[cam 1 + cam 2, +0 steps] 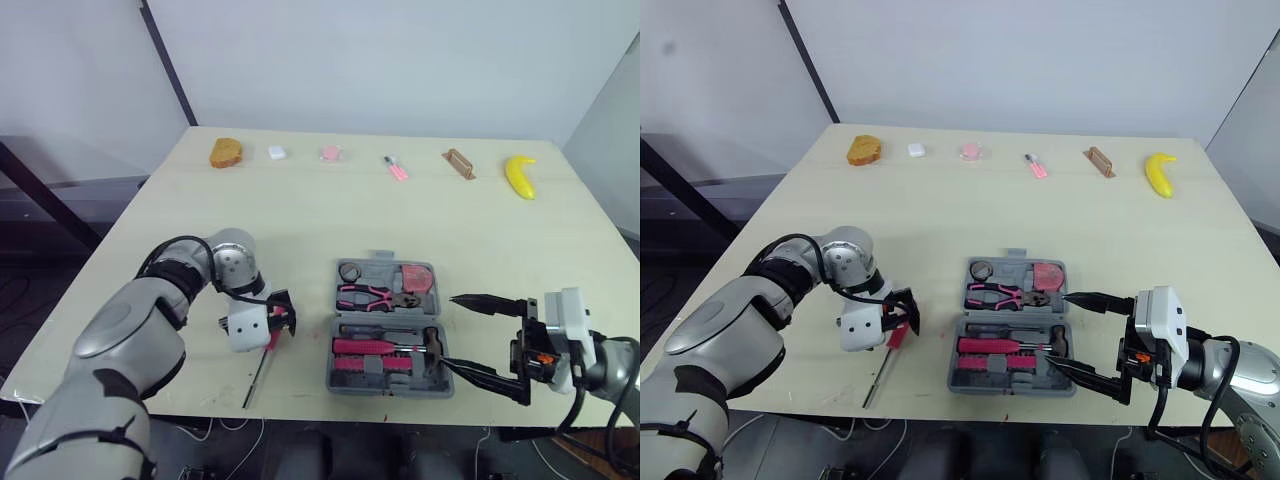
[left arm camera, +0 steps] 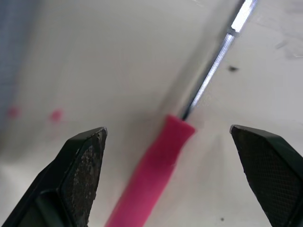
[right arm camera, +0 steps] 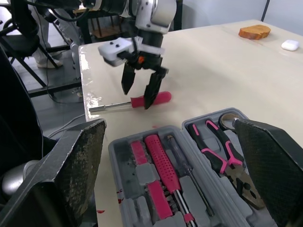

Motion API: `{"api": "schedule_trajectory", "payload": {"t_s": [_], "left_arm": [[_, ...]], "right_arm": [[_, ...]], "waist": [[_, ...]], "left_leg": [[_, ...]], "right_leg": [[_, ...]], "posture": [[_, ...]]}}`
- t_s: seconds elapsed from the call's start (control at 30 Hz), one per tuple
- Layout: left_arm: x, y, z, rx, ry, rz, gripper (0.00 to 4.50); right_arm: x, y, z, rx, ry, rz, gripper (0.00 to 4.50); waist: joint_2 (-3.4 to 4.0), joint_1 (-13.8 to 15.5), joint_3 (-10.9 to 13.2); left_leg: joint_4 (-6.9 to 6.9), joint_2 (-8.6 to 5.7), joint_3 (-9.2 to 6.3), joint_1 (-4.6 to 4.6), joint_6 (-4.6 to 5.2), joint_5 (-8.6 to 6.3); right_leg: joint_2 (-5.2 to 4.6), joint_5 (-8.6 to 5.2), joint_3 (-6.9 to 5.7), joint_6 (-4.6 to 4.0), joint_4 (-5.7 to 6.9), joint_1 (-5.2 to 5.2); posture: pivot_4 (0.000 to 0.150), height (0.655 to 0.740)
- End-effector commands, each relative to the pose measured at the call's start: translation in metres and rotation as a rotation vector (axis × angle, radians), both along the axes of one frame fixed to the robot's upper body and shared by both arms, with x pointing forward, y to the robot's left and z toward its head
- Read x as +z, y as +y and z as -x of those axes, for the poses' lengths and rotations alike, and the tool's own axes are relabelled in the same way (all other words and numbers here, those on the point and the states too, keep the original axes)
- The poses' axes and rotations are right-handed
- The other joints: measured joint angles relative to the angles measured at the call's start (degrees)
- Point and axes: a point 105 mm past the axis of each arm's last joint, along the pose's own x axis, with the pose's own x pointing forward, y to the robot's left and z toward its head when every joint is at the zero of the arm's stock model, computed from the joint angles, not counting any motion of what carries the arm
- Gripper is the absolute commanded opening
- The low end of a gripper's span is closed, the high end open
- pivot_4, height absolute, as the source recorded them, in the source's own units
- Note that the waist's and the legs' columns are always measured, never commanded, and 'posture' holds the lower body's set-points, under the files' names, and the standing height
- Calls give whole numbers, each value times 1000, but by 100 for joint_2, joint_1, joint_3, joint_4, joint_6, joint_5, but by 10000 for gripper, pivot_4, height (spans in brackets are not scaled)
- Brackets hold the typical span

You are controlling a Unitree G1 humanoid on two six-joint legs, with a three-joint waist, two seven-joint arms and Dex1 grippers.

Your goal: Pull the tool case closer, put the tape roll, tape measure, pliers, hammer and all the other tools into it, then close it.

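At the near edge of the table [image 1: 300, 215], right of centre, we find the tool case [image 1: 383, 262] lying open and flat, within reach of both arms. Its near half holds the hammer [image 1: 380, 347]. Its far half holds the pliers [image 1: 372, 295] plus what we take for the tape roll [image 1: 350, 271] and tape measure [image 1: 417, 276].

The right gripper [image 1: 447, 330] sits just right of the case, fingers spread wide w/ nothing in them, tips aimed at the case's right rim. It is prob. placed there to steady the case or fold it shut later.

Left of the case, a pink-handled screwdriver [image 3: 154, 99] lies on the bare table, shaft pointing toward the near edge. The left gripper [image 3: 137, 98] is over its handle, fingers apart, one either side, not yet clamped. That straddle suits a pinch across the handle. We judge this the last loose tool.

Along the far edge, well apart, lie a bread piece [image 1: 226, 153], a banana [image 1: 520, 176] and misc. small items. None are tools, so they are no part of the job.
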Motion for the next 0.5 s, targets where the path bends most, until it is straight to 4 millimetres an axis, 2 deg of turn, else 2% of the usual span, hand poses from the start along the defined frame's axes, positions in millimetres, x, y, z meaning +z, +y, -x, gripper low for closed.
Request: {"api": "schedule_trajectory", "payload": {"t_s": [0.03, 0.13, 0.23, 0.33, 0.4, 0.47, 0.5], "left_arm": [[1, 1, -6, 3, -40, -7, 31138], [1, -2, -12, 30, -68, 12, 14719], [2, 3, -12, 58, -73, 20, 3181], [6, 17, -14, 157, -80, 26, 3241], [9, 33, -13, 222, -83, -1, 3241], [16, 51, -9, 357, -73, 18, 3241], [19, 58, -8, 481, -46, 42, 3241]], "right_arm": [[9, 1, 6, 8, -38, 3, 45000], [9, 0, 6, 4, -37, 6, 45000], [9, -1, 5, 4, -38, 9, 45000], [8, -1, 3, 9, -42, 11, 45000], [8, -1, 2, 12, -44, 10, 45000], [8, 0, 0, 16, -46, 8, 45000], [8, 1, 0, 19, -47, 8, 45000]], "waist": [[0, 0, 0], [0, 3, 0], [0, -4, -1], [-1, -6, -1], [-1, -42, 0], [-1, -80, 0], [-1, -108, 0]], "left_leg": [[0, 0, -1, 0, 0, 0], [0, 0, 0, 1, 0, 0], [3, 0, -2, 2, 0, 0], [5, 1, -2, 3, 0, 0], [6, 3, -2, 3, 0, 0], [5, 5, -2, 4, 0, 0], [5, 7, -2, 4, 0, 0]], "right_leg": [[0, 0, 0, 0, 0, 0], [-1, 1, 0, 1, 3, 0], [0, 2, -1, 3, 7, 1], [0, 2, -1, 2, 11, 1], [3, 2, -2, 2, 12, 1], [6, 2, -1, 2, 12, 1], [5, 2, 0, 1, 15, 0]], "posture": [[1500, 7400], [1500, 7400], [1500, 7400], [1500, 7400], [1500, 7400], [1500, 7400], [1500, 7400]]}}
